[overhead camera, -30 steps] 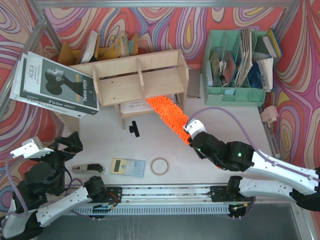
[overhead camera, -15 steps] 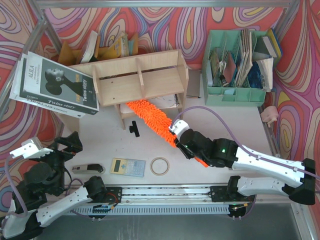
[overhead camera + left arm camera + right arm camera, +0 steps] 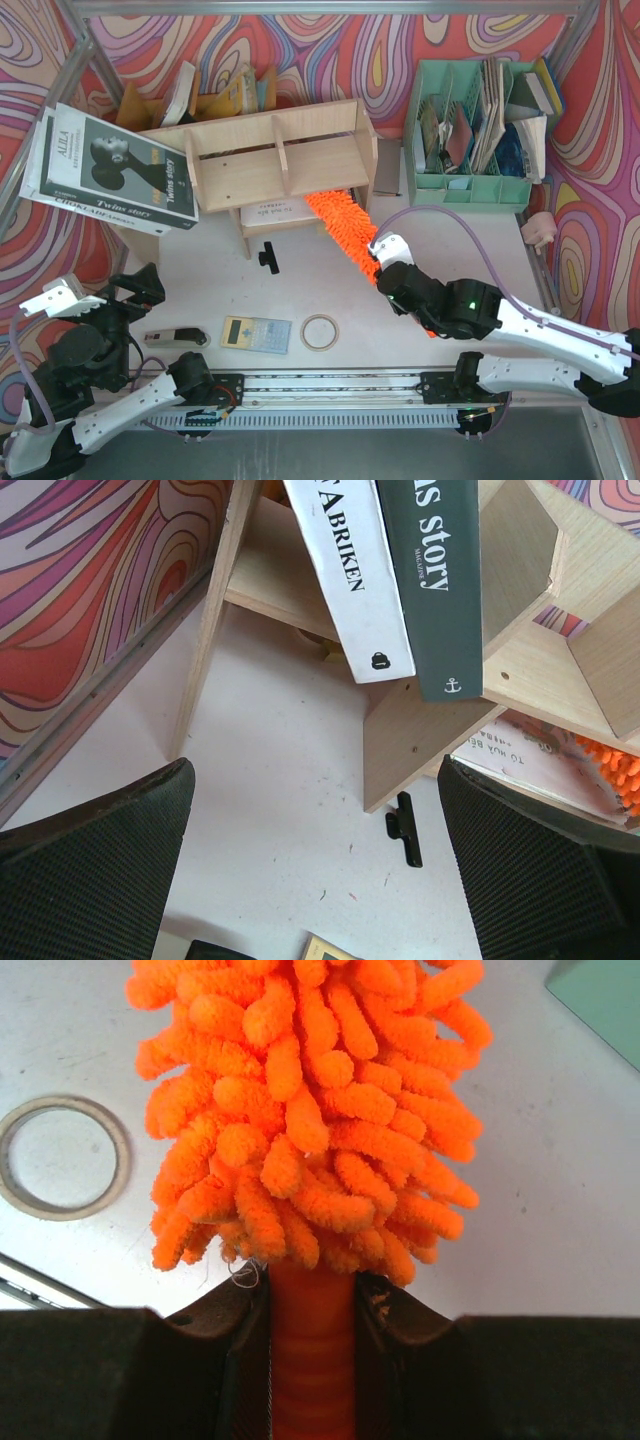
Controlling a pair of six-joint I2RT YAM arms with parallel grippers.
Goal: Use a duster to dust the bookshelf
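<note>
My right tool (image 3: 312, 1300) clamped the duster (image 3: 300, 1140) handle, plain only at wrist; overhead showed fluff under bookshelf (image 3: 270, 160); my left tool (image 3: 315, 865) gaped, empty.

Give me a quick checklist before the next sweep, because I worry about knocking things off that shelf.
1. Grip: the right gripper is shut on the handle of the duster: ok.
2. Reach: the brush tip lies under the top board of the bookshelf, at its right bay: ok.
3. Brush touching the lower board: hidden by the top board: cannot tell.
4. The books on the shelf's left end are tilted and overhang its edge: not ok.
5. The left gripper is open, empty and high at the left side of the table: ok.
6. The black clip lies apart from the brush: ok.
</note>
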